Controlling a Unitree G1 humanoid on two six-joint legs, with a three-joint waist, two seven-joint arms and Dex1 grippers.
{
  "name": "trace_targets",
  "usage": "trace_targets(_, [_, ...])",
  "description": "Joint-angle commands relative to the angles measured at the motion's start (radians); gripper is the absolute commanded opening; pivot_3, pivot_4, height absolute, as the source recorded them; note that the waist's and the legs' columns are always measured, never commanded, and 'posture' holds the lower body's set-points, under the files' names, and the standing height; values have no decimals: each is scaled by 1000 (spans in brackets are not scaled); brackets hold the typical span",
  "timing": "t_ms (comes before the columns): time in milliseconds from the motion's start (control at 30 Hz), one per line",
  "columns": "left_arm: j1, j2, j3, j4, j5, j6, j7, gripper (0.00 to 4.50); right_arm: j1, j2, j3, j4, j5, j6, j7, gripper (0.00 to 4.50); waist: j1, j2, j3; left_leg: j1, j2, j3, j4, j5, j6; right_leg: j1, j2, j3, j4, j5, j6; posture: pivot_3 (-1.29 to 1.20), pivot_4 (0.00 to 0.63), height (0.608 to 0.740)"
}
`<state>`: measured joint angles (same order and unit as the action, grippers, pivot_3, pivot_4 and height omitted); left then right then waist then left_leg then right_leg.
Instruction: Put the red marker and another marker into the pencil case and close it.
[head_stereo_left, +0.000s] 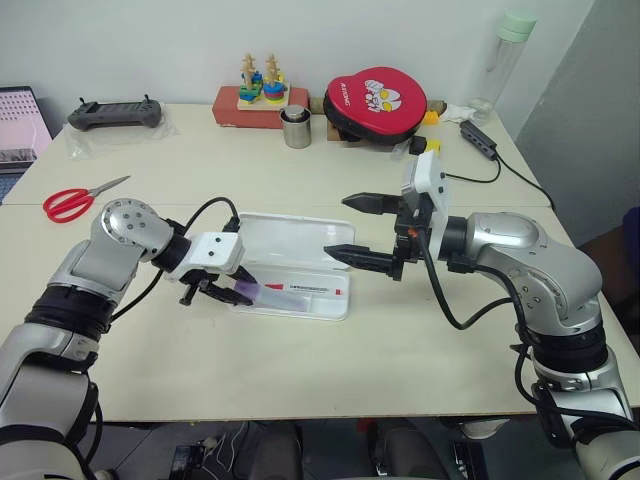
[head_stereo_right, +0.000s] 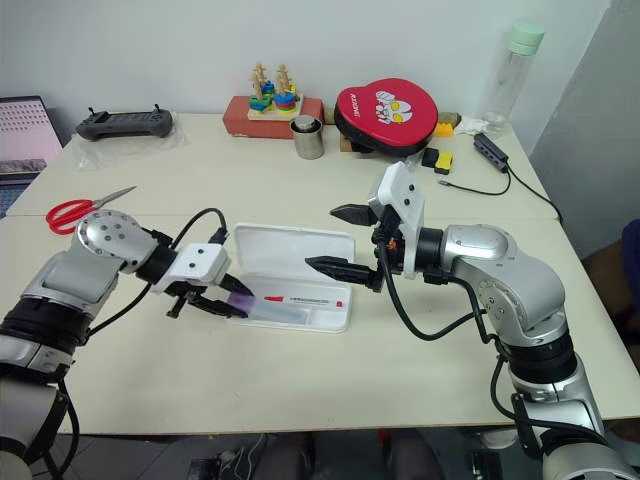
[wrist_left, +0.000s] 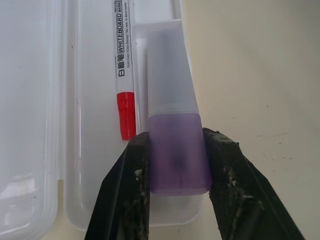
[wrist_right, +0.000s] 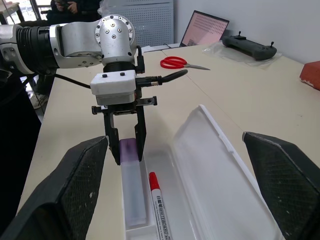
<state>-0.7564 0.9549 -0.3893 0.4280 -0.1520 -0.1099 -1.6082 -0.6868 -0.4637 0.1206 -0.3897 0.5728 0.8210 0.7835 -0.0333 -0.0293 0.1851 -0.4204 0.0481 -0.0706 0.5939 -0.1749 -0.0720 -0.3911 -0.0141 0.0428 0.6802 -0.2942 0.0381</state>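
My left gripper (wrist_left: 177, 165) pinches the lilac marker (wrist_left: 175, 145) inside the open pencil case (head_stereo_left: 300, 240), beside the red marker (wrist_left: 125, 70); my right gripper (head_stereo_left: 362, 232) hovers right, fingers spread.

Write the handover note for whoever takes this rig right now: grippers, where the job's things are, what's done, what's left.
Left gripper: fingers on either side of the lilac marker's dark end; whether it grips cannot be told. The marker lies in the tray of the pencil case.
Right gripper: wide open, empty, hovering beside the case's right end.
Red marker: in the tray, beside the lilac one.
Done: both markers in the case.
Left: draw the left gripper clear, fold the open lid down and shut it.
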Motion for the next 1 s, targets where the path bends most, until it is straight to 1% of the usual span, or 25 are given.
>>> trace_targets(33, [3, 13, 16, -57, -40, 40, -6, 2491, 7, -19, -4, -32, 5, 17, -15, 4500, 0, 0, 0, 0, 0, 0, 0, 0, 0, 0, 0, 0, 0, 0, 0, 0, 150, 740])
trace_targets(67, [6, 8, 23, -65, -49, 47, -6, 2740, 11, -21, -6, -19, -10, 34, -40, 4500, 0, 0, 0, 0, 0, 0, 0, 0, 0, 0, 0, 0, 0, 0, 0, 0, 150, 740])
trace_targets(167, [12, -10, 48, -72, -46, 50, -6, 3231, 25, -22, -13, 13, -48, 57, -105, 4500, 0, 0, 0, 0, 0, 0, 1, 0, 0, 0, 0, 0, 0, 1, -1, 0, 150, 740])
trace_targets(233, [11, -33, 75, -90, -72, 83, -2, 3555, 31, -4, -39, 36, -75, 77, -177, 4500, 0, 0, 0, 1, 0, 0, 1, 0, 0, 1, 0, 0, 0, 1, -1, 0, 150, 740])
trace_targets(333, [2, -92, 135, -167, -176, 230, 37, 4040, 42, 12, -81, 92, -135, 94, -293, 4500, 0, 0, 0, 0, 0, 0, 1, 0, 0, 1, 0, 0, 1, 1, -1, 0, 150, 740])
trace_targets(367, [1, -132, 163, -208, -226, 292, 82, 4317, 52, 15, -99, 108, -159, 107, -339, 4500, 2, 0, 0, 0, 0, 0, 1, 0, 0, 1, 0, 0, 1, 1, -1, 0, 150, 740])
trace_targets(400, [3, -180, 188, -253, -266, 348, 138, 4467, 68, 17, -116, 118, -186, 102, -384, 4500, 5, 0, 0, 0, 0, 0, 2, 0, 0, 1, 0, 0, 1, 1, -1, 0, 150, 740])
trace_targets(467, [4, -310, 233, -315, -305, 419, 303, 4496, 103, 36, -153, 136, -235, 109, -483, 4500, 10, 0, 0, -1, -1, -2, 4, 0, 0, 2, -1, -1, 0, 1, 0, 0, 150, 740])
trace_targets(533, [6, -429, 257, -351, -306, 446, 442, 4496, 128, 77, -176, 158, -276, 117, -574, 4500, 13, 0, 0, -2, -2, -2, 7, 0, 0, 3, -2, -1, 1, 2, 0, 0, 150, 740])
trace_targets(600, [11, -531, 248, -368, -294, 477, 542, 4496, 151, 155, -198, 191, -312, 115, -677, 4500, 7, 0, -1, -4, -2, -2, 8, 0, 0, 2, -2, 0, 0, 3, 1, 0, 150, 740])
trace_targets(633, [14, -566, 240, -370, -279, 483, 576, 4496, 160, 190, -205, 206, -331, 109, -721, 4500, 1, 0, -1, -3, -2, -2, 9, 0, 0, 3, -2, 0, 1, 3, 1, 0, 150, 740])
trace_targets(733, [35, -614, 203, -369, -213, 462, 633, 4496, 180, 267, -210, 229, -359, 80, -784, 4500, -16, 1, -1, -1, -2, -2, 10, 0, 0, 2, 0, 2, 2, 4, 1, 0, 150, 740])
trace_targets(833, [45, -626, 174, -365, -166, 444, 660, 4496, 185, 329, -204, 236, -362, 77, -807, 4500, -25, 2, -1, 2, -1, -1, 8, 0, 0, 3, 1, 3, 3, 4, 1, 0, 150, 740])
trace_targets(1000, [15, -624, 194, -343, -111, 434, 722, 4496, 195, 365, -179, 259, -378, 72, -809, 4500, -21, 2, -1, 1, -1, -1, 9, 0, 1, 4, 1, 4, 2, 4, 3, 0, 150, 740])
